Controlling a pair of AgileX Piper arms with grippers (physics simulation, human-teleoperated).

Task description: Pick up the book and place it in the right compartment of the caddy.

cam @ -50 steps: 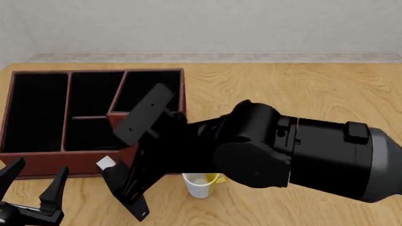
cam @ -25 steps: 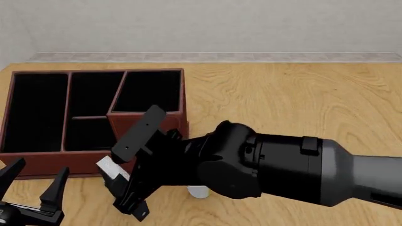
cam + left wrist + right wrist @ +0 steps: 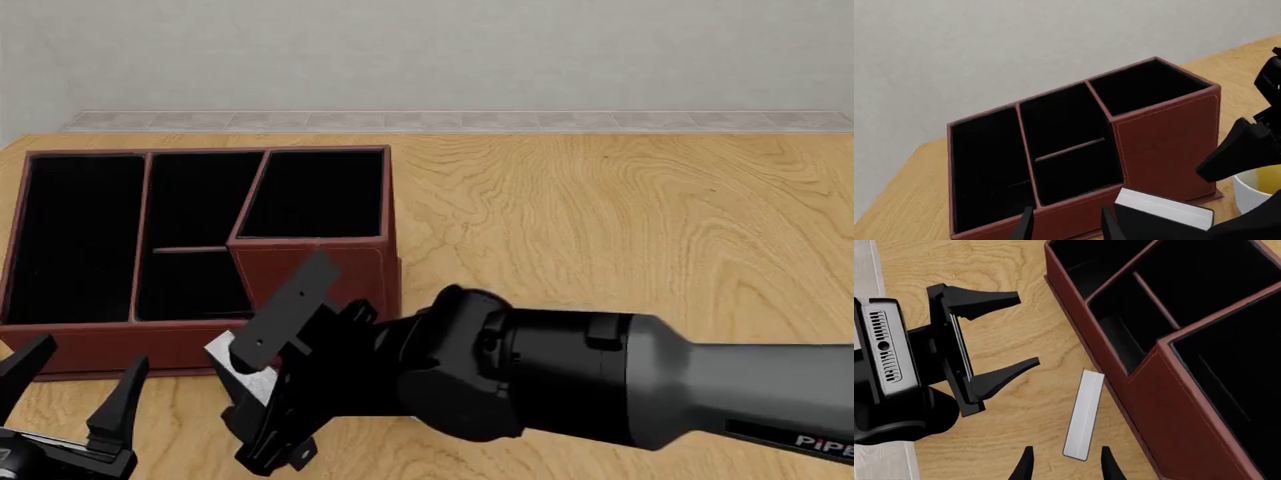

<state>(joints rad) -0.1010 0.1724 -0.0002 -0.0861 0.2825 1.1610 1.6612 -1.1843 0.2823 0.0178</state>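
The book (image 3: pixel 1084 414) stands on its edge on the table just in front of the caddy (image 3: pixel 80 335). Its white page edges face up and show in the front view (image 3: pixel 235 358) and the left wrist view (image 3: pixel 1162 212). My right gripper (image 3: pixel 1066 463) is open, pointing down, with its fingers both off to one side of the book and not touching it. In the front view, my right gripper (image 3: pixel 274 450) covers most of the book. The right compartment (image 3: pixel 314 190) is tall, black inside and empty. My left gripper (image 3: pixel 74 400) is open and empty by the caddy's front left corner.
A white mug with a yellow inside (image 3: pixel 1257 187) stands right of the book, beside the caddy's front right corner. The right arm hides it in the front view. The left gripper (image 3: pixel 1011 335) is a short way from the book. Bare wooden table (image 3: pixel 627 220) lies to the right.
My right arm has moved down and toward the near left, bringing its open gripper near the book. It now hides the mug in the front view. The left gripper has not moved.
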